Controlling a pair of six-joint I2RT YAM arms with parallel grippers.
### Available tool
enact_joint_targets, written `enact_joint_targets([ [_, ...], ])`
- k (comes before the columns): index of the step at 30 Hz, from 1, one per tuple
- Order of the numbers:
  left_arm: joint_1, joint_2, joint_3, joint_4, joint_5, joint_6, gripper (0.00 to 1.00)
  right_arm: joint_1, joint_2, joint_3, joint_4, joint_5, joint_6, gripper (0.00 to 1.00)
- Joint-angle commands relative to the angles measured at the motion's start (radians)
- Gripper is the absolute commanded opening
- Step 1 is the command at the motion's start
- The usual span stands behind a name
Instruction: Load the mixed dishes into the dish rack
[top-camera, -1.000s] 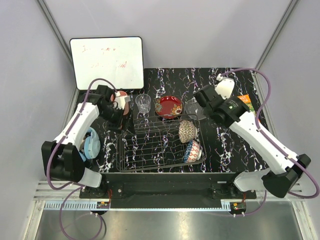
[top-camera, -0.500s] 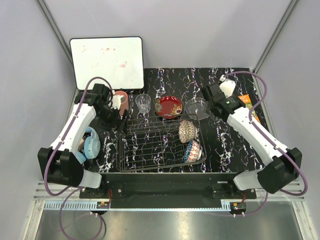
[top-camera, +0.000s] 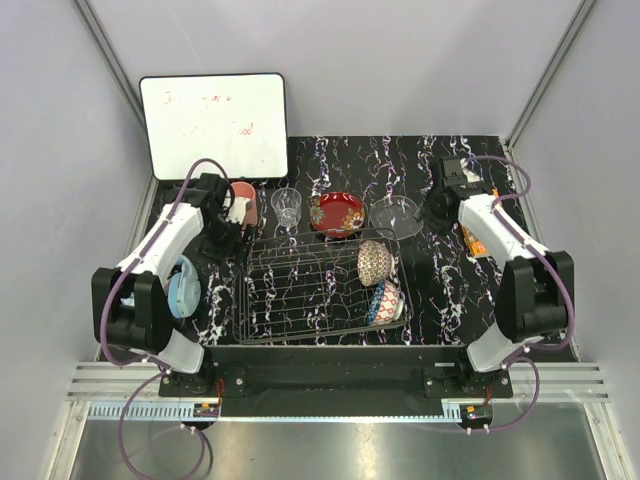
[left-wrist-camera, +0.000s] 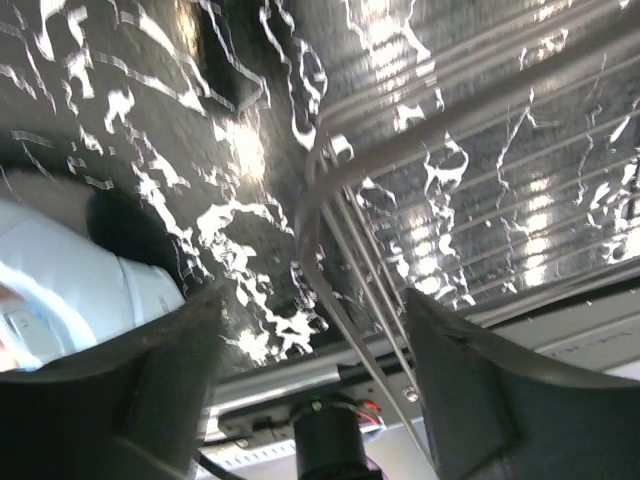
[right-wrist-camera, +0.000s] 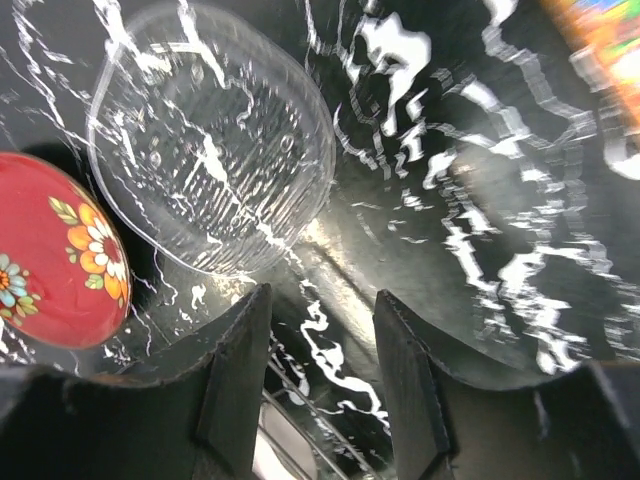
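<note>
The dark wire dish rack (top-camera: 318, 290) holds the beige speckled bowl (top-camera: 375, 260) and the blue patterned bowl (top-camera: 385, 301) on edge at its right end. Behind it on the table stand the salmon-pink cup (top-camera: 243, 193), the clear glass tumbler (top-camera: 287, 207), the red gold-patterned plate (top-camera: 336, 214) and the clear glass bowl (top-camera: 394, 216). My left gripper (top-camera: 229, 238) is open and empty by the rack's far left corner (left-wrist-camera: 318, 190). My right gripper (top-camera: 430, 213) is open and empty just right of the glass bowl (right-wrist-camera: 210, 150), with the plate (right-wrist-camera: 55, 250) beyond.
Light-blue headphones (top-camera: 183, 285) lie left of the rack and show in the left wrist view (left-wrist-camera: 70, 285). An orange book (top-camera: 469, 238) lies under my right arm and shows in the right wrist view (right-wrist-camera: 600, 30). A white board (top-camera: 213, 123) leans at the back left.
My right arm has folded back to the right, and its gripper moved lower, just right of the glass bowl. My left gripper shifted slightly to the left.
</note>
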Motion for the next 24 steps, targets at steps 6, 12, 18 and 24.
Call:
enact_joint_targets([
  [6, -0.024, 0.039, 0.04, 0.073, 0.045, 0.017, 0.31, -0.049, 0.136, -0.037, 0.184, -0.258, 0.057, 0.59],
  [12, -0.093, 0.053, 0.045, 0.083, 0.072, 0.001, 0.11, -0.083, 0.174, -0.072, 0.248, -0.273, 0.083, 0.59],
  [18, -0.156, 0.068, 0.077, 0.072, 0.059, -0.01, 0.13, -0.111, 0.182, -0.145, 0.333, -0.283, 0.123, 0.57],
  [24, -0.158, 0.063, 0.072, 0.055, 0.042, -0.008, 0.2, -0.112, 0.234, -0.135, 0.367, -0.279, 0.129, 0.56],
])
